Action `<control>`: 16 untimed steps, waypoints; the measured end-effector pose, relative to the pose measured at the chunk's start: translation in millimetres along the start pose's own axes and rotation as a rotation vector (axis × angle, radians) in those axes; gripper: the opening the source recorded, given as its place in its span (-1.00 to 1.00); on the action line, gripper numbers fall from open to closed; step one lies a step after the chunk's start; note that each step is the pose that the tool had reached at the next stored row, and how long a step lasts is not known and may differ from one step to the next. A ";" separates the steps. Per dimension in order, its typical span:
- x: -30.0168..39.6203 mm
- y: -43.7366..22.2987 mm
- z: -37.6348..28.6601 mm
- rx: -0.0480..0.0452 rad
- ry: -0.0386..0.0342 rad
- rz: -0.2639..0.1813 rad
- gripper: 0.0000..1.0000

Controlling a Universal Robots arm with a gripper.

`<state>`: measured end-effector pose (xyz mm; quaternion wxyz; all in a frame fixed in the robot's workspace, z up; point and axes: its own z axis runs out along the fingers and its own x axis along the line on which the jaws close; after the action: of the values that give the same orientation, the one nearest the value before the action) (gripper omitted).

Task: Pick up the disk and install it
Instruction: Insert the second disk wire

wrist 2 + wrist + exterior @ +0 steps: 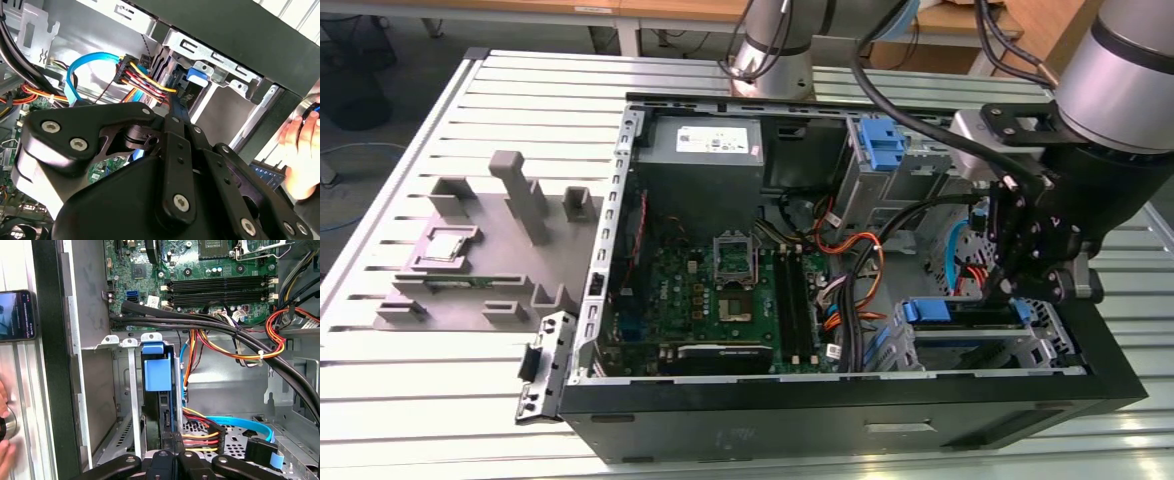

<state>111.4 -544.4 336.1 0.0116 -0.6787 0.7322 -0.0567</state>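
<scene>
The disk [927, 311] stands on edge in the metal drive cage [1034, 330] at the near corner of the open computer case, on the exterior view's right. In the first wrist view its blue bracket [156, 372] shows at the cage's mouth, with the dark drive body running back toward my gripper [170, 437]. The gripper [1021, 295] hangs over the cage's other end. In the second wrist view its fingers come together into one narrow tip [172, 102] pointing at the blue bracket [195, 77]. I cannot tell whether that tip touches the disk.
A bundle of red, yellow and orange wires [200, 437] and a light blue flat cable [240, 424] lie right beside the gripper. The motherboard [720, 290] fills the case floor, with a grey power supply [707, 145] behind it. A person's hand [300, 145] and a phone [15, 315] are just outside the case wall.
</scene>
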 end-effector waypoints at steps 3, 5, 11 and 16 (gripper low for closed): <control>0.2 3.2 -0.3 0.0000 0.0000 0.000 -0.80; 0.4 5.4 -0.5 0.0000 0.0001 0.000 -0.80; 0.5 7.3 -1.2 0.0001 0.0003 0.000 -0.80; 0.9 6.3 -12.8 0.0001 -0.0003 0.000 -0.80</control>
<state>103.8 -544.0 348.2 0.0117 -0.6787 0.7322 -0.0567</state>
